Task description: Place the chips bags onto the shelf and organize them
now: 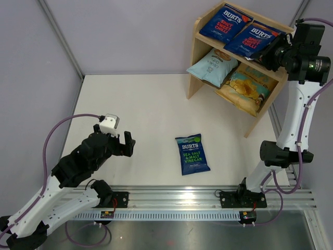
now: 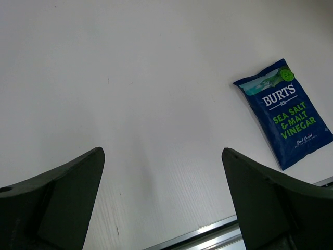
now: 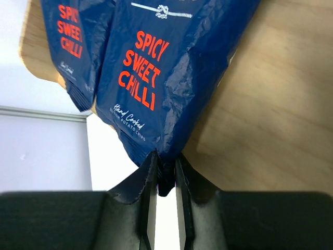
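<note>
On the top tier of the light wooden shelf [image 1: 196, 57] lie two dark-blue red-lettered Burts bags, one at the left [image 1: 225, 23] and one beside it [image 1: 255, 39]. My right gripper [image 1: 268, 52] is shut on the near edge of that second bag [image 3: 151, 67], its jaws pinching the seam [image 3: 166, 166] over the bare wood [image 3: 270, 104]. The lower tier holds a pale-blue bag [image 1: 212, 66] and a yellow-and-teal bag [image 1: 243, 89]. A green-lettered Burts bag [image 1: 192, 154] lies flat on the table. My left gripper [image 1: 117, 143] hovers open to its left, with nothing between its fingers [image 2: 162, 156]; the bag [image 2: 285, 113] lies off to their right.
The shelf stands at the back right of the white table [image 1: 140, 104], angled toward the arms. An aluminium rail [image 1: 208, 195] runs along the near edge. Grey enclosure walls [image 1: 31, 62] close off the left and back.
</note>
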Motion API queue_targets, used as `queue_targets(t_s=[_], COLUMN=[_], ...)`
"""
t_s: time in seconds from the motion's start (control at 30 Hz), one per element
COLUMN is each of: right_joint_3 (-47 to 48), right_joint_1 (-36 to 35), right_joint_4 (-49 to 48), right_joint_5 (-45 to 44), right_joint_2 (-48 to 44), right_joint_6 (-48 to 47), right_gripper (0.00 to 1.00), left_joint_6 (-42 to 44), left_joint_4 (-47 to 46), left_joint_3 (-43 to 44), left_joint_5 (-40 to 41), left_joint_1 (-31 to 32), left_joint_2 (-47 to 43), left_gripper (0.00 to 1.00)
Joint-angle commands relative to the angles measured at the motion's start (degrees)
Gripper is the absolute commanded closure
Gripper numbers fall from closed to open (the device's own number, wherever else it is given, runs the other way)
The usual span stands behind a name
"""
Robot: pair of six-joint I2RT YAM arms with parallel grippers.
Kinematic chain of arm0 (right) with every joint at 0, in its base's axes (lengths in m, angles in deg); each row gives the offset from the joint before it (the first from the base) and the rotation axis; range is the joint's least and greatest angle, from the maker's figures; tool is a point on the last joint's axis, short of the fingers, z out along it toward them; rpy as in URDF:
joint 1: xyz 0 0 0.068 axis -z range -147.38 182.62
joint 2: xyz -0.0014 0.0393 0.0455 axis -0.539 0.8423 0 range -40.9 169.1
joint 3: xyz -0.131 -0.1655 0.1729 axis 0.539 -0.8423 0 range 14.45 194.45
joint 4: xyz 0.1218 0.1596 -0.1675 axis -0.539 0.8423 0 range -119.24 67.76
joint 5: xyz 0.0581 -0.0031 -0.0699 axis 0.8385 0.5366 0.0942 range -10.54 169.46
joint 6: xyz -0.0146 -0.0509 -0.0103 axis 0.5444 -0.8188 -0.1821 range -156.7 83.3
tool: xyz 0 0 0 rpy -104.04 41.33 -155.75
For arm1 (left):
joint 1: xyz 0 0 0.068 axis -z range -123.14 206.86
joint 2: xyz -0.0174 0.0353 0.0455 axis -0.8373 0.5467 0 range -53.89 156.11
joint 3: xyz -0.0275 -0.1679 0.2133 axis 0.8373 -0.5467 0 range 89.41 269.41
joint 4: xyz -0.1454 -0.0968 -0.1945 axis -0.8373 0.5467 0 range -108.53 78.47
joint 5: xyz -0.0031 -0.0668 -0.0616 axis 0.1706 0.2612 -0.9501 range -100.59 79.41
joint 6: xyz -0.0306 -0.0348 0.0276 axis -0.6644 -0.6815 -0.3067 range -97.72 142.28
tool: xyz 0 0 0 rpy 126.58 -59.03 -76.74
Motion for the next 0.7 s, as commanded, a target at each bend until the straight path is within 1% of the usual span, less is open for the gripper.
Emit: queue_targets(t_s=[0.0,0.43,0.63,0.67], right_joint_3=[1.1,2.3,3.5,3.1], right_joint_1=[0.4,3.5,4.8,4.7], right_joint_4=[-2.7,-3.2,-2.9,-3.1], right_joint_5=[2.7,1.9,2.9,3.3], right_joint_2=[1.5,3.4,4.8,4.6], right_joint_6=[-0.3,-1.6,-2.4,-2.3], right_gripper=[0.78,0.78,0.69,0.66], left_joint_6=[1.1,1.4,1.2,1.2], left_joint_4=[-2.6,-2.8,-2.9,-2.9], left_joint_3=[0.1,0.1,0.1,0.0], left_joint_5=[-0.9,-1.9,-2.1,-2.1], left_joint_1=[0.0,0.0,0.1,0.1], left_joint_2=[-0.1,0.8,0.7,0.8], left_gripper=[0.01,0.01,0.01,0.01])
